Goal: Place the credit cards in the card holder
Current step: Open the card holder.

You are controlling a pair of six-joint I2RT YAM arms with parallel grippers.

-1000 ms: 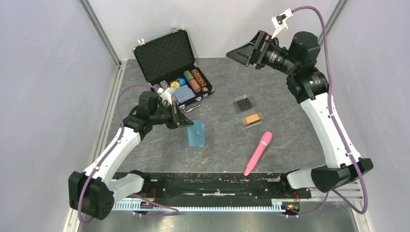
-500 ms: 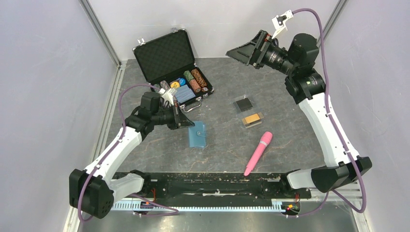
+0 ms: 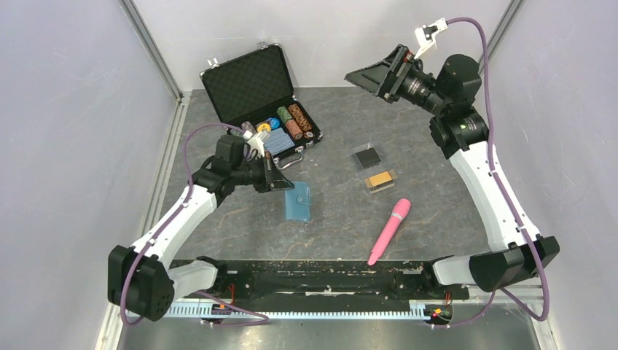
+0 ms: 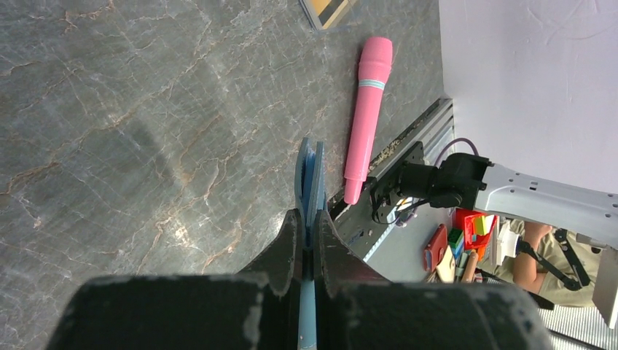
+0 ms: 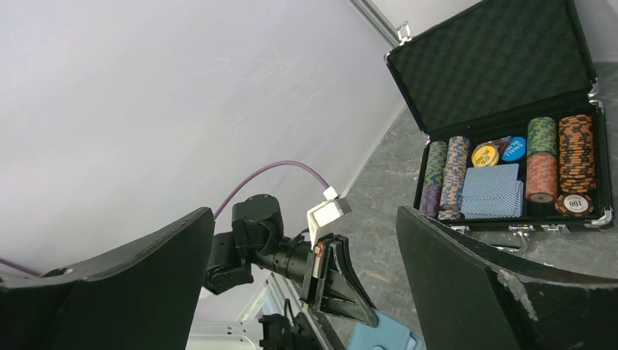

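Note:
The teal-blue card holder [image 3: 297, 202] is folded at the middle left of the table. My left gripper [image 3: 281, 183] is shut on its back edge; in the left wrist view [image 4: 307, 219] the jaws pinch the holder [image 4: 310, 171] edge-on. The credit cards lie in two clear boxes right of centre: a black stack [image 3: 366, 157] and a gold-orange stack [image 3: 380, 179]. The gold stack's corner [image 4: 326, 7] shows at the top of the left wrist view. My right gripper [image 3: 364, 76] is raised high at the back, open and empty, its fingers [image 5: 109, 292] wide apart. It looks across at the wall and the chip briefcase.
An open black chip briefcase [image 3: 262, 95] with chips and a card deck stands at the back left, also in the right wrist view [image 5: 510, 109]. A pink microphone-shaped object [image 3: 389, 230] lies at the front right, near the table's front rail [image 3: 313, 270].
My left arm has shifted slightly, still pinching the card holder, which stays in about the same place. My right gripper has stayed about where it was.

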